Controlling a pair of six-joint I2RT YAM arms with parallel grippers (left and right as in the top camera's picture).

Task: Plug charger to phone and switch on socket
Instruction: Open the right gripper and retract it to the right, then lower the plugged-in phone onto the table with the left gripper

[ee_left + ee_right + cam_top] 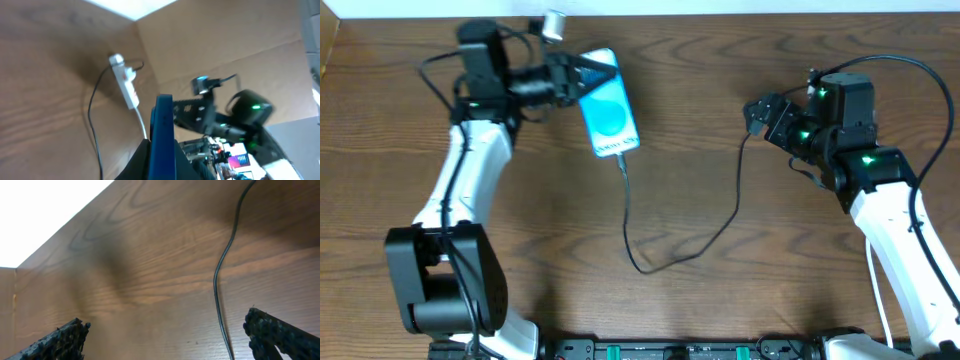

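My left gripper (575,78) is shut on the phone (608,100), whose cyan screen faces up in the overhead view. In the left wrist view the phone (163,130) stands edge-on between the jaws (162,162). The charger cable (632,225) meets the phone's lower end, loops across the table and runs up under my right gripper (765,112). That gripper (172,340) is open and empty above the cable (220,280). The socket (125,85) is a white strip with red marks; the cable (92,115) runs to it. The socket does not show in the overhead view.
A white cord (142,122) leaves the socket toward the table's front edge. The right arm (245,112) with a green light stands beyond the phone. The table's far edge (720,14) runs just behind both grippers. A panel with connectors (670,350) lines the front edge.
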